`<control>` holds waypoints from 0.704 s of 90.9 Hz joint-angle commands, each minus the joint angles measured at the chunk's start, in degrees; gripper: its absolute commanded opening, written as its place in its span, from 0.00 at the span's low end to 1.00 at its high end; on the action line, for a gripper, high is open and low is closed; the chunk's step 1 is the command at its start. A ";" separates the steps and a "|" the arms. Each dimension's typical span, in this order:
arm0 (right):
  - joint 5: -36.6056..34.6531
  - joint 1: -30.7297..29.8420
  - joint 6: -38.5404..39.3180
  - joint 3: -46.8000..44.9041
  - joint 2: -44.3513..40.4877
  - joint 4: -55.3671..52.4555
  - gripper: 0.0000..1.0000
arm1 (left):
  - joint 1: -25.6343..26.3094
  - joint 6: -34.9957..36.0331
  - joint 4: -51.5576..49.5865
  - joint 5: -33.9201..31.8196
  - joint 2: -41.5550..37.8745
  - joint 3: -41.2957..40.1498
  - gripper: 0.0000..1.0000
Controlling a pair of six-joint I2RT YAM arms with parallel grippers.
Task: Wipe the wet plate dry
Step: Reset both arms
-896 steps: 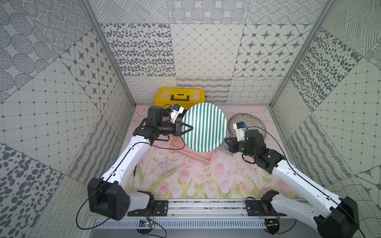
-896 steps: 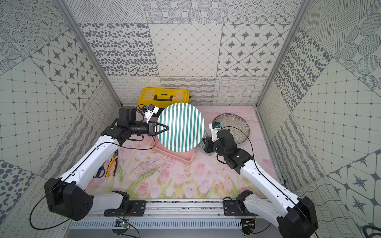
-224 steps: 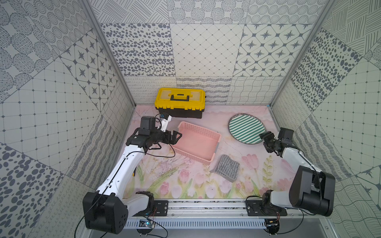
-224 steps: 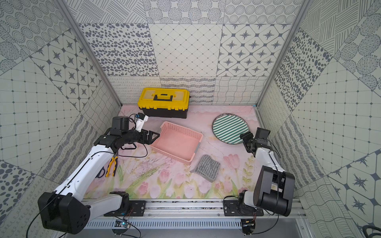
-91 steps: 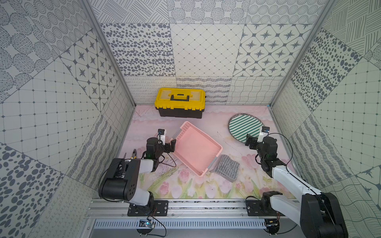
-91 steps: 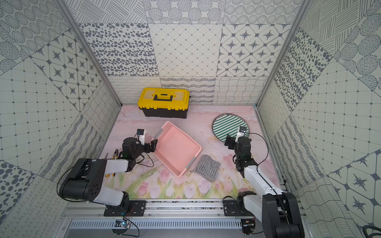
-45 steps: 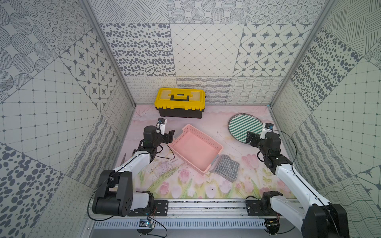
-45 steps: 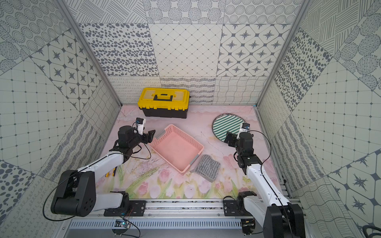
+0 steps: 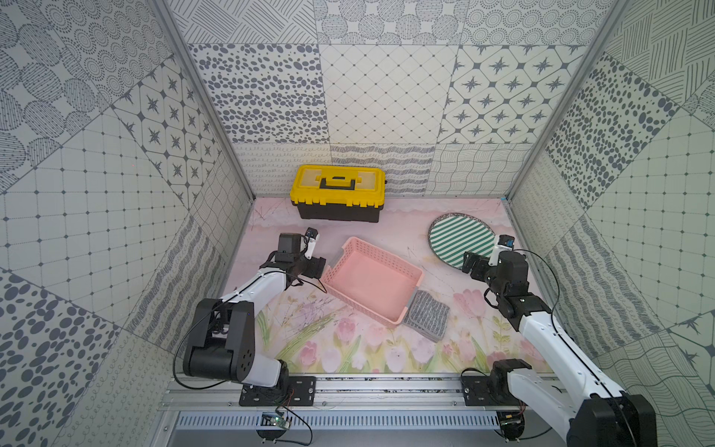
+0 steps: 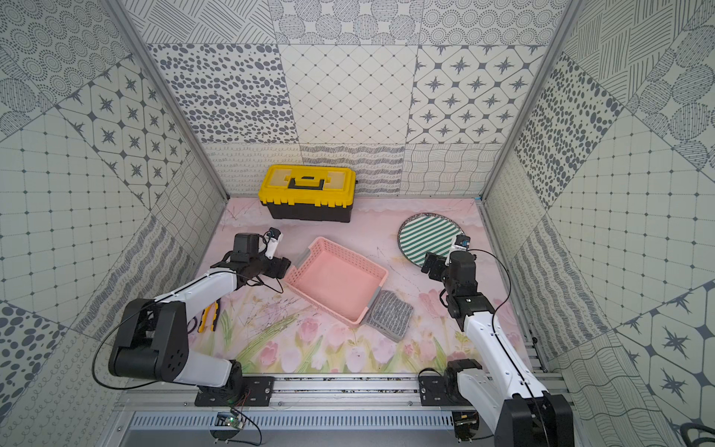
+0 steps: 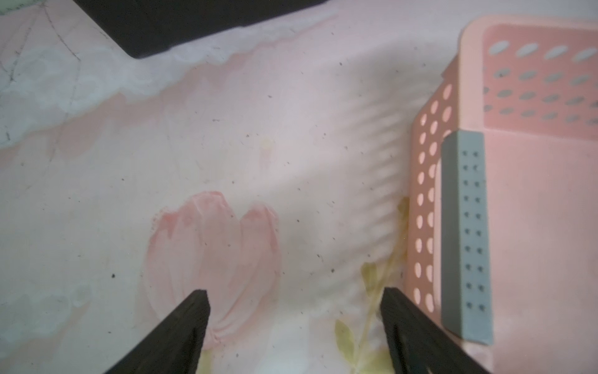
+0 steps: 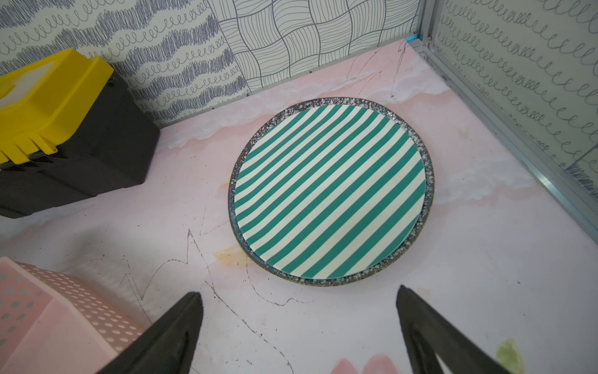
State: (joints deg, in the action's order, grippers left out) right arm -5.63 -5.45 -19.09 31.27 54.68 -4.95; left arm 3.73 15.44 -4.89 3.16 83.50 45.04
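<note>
At far right corner of desk (image 9: 398,232), green-striped plate (image 12: 328,191): stiff, breakable, probably slick wet, best pinched at edge; both jaws open, empty.

Top views overhead, near-identical; wrist views close, downward.

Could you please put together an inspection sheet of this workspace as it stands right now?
Surface: floral mat, scratched, dirt-specked; no water seen.
Job's things: striped plate flat on a speckled plate, far right corner; grey cloth on the mat, at a corner of the pink basket.
Clutter: basket empty; yellow toolbox shut, at the back wall; pliers beside the left arm.
Grippers: left gripper beside the basket, jaws open, empty; right gripper short of the plates, jaws open, empty.
Cables: black cable looping off each arm, snagging nothing.
Surroundings: patterned wall panels on three sides; rail in front.
</note>
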 commanded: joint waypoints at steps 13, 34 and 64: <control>-0.88 0.30 1.09 0.72 2.49 1.50 0.97 | 3.13 7.49 -15.79 13.61 -8.63 -3.89 1.00; -2.27 0.85 2.72 0.03 2.61 3.62 0.97 | 1.07 -1.68 -4.76 10.10 -9.93 -3.91 1.00; -1.11 0.97 7.53 -6.95 -1.15 13.24 0.97 | -2.06 -14.18 39.94 8.43 -6.10 -20.05 1.00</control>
State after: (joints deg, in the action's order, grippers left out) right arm -6.87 -4.75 -14.44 26.48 55.44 0.82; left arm 2.76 10.00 5.89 11.16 73.41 30.83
